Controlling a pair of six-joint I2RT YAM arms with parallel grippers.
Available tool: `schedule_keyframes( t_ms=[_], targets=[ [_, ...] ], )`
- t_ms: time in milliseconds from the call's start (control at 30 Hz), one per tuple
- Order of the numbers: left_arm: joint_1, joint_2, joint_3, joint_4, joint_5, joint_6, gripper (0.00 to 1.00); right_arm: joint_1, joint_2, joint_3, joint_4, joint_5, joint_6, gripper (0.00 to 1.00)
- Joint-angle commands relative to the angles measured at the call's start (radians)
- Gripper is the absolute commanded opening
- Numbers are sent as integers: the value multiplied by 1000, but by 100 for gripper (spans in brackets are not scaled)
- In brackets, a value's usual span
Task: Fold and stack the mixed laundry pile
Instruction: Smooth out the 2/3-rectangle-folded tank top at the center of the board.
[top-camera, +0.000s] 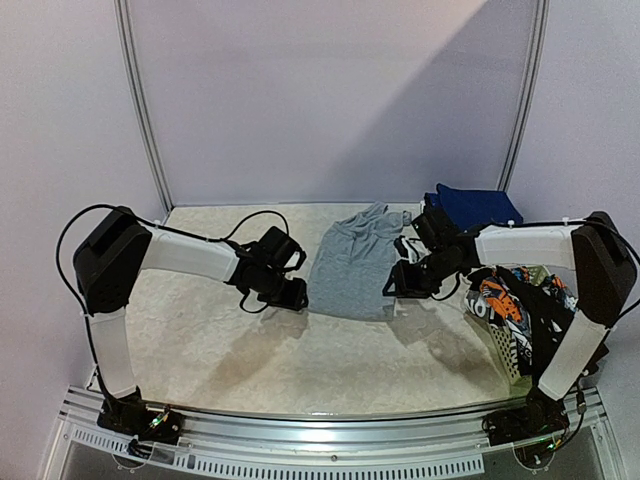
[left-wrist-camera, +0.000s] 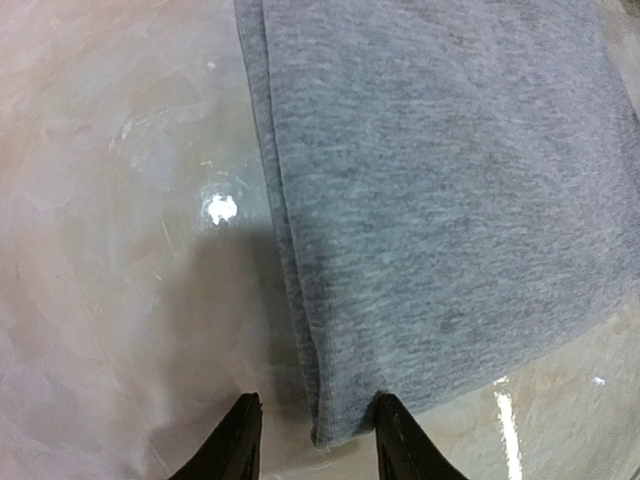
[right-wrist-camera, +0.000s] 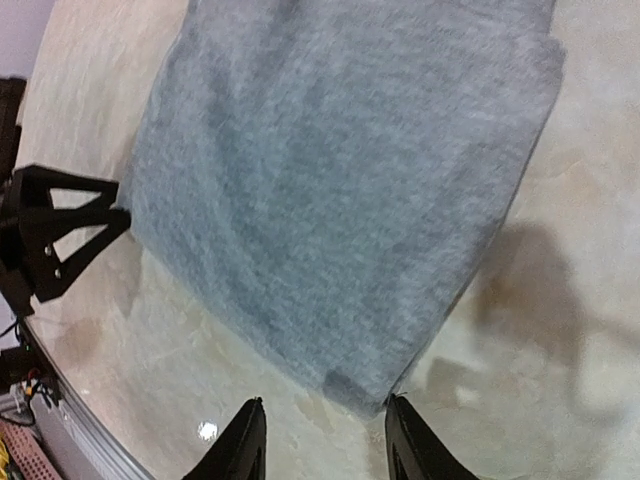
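The grey shirt (left-wrist-camera: 430, 200) is matt, heathered knit cloth; the bench (left-wrist-camera: 110, 200) is smooth, glossy and marbled beige.

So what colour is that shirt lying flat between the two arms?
The shirt is mottled grey, clearest in the left wrist view.

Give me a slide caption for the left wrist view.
Left gripper, fingers apart, poised at a corner of the grey shirt on the pale table.
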Motion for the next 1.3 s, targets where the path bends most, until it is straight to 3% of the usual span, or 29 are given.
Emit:
schedule_keyframes(
  t_ms=[0,333,600,733,967,1267],
  targets=[
    [-11,-7,-11,19,9,5,39,49,-32,-45,111,-81,43,40],
    [-12,2,-37,44,16,-13,30,51,84,-81,129,-5,57,28],
    [-12,8,-46,49,19,-18,25,51,107,-127,140,-3,59,26],
    [-13,22,-48,52,34,-30,16,52,87,-141,130,-3,59,27],
    [-44,-40,-140,86,40,-74,2,52,-51,-199,68,46,65,35],
    [-96,-151,-358,221,69,-174,0,51,-306,-330,-30,139,130,49]
  ],
)
